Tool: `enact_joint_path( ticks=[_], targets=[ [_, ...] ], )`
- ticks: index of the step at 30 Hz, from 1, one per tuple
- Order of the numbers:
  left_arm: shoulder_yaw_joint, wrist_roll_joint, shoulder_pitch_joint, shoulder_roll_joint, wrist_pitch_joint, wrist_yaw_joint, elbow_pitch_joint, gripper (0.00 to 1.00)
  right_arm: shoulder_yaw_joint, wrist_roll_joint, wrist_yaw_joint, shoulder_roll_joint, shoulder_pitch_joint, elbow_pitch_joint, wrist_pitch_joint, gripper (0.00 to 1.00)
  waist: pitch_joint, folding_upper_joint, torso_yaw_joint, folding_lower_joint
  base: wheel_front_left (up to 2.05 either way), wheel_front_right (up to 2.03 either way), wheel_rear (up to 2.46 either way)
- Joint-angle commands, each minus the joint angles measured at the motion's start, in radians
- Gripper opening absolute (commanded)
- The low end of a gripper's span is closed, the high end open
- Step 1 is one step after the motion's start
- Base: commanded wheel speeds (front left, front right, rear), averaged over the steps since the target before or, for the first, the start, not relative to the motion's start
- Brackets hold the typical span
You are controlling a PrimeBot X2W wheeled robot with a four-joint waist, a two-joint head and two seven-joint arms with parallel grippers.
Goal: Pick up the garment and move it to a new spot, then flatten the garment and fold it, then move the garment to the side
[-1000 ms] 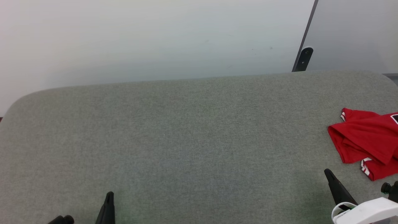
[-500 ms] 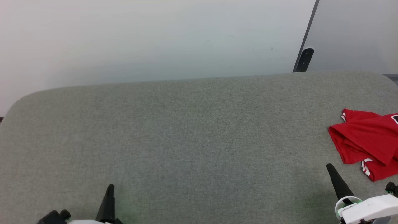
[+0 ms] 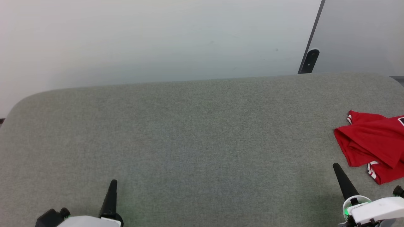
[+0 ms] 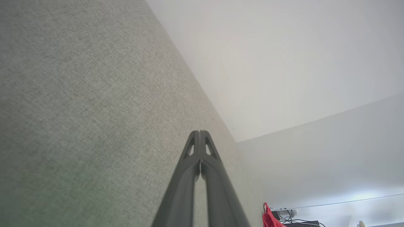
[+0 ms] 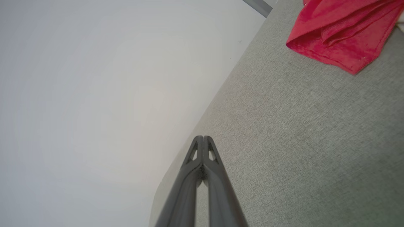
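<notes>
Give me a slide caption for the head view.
Red garment crumpled at the right of the grey fabric surface; left gripper and right gripper shut, empty, at its near edge.

surface: grey-green fabric table [image 3: 189, 126]; behind: pale wall [image 3: 126, 37]; upper right: dark bracket [image 3: 311, 60]

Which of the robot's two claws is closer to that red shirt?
The right. The right gripper is just short of the shirt, near its lower corner, not touching it. The left gripper is far off across the table, on the other side.
</notes>
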Motion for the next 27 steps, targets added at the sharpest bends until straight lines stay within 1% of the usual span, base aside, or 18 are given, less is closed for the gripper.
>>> enact_joint_path(
  ticks=[1,27],
  targets=[
    [0.005,-0.023,-0.019,0.001,0.004,-0.007,-0.004,0.0,-0.008,0.023,0.0,-0.001,-0.024,-0.003,-0.006,0.0,0.0,-0.0001,0.0,0.0,0.0,0.0,0.0],
    [0.023,-0.263,-0.08,-0.007,0.065,-0.027,0.03,0.0,-0.03,0.225,-0.001,0.023,-0.056,0.044,-0.016,0.0,-0.004,-0.0001,0.006,0.0,0.0,0.0,0.0]
  ],
)
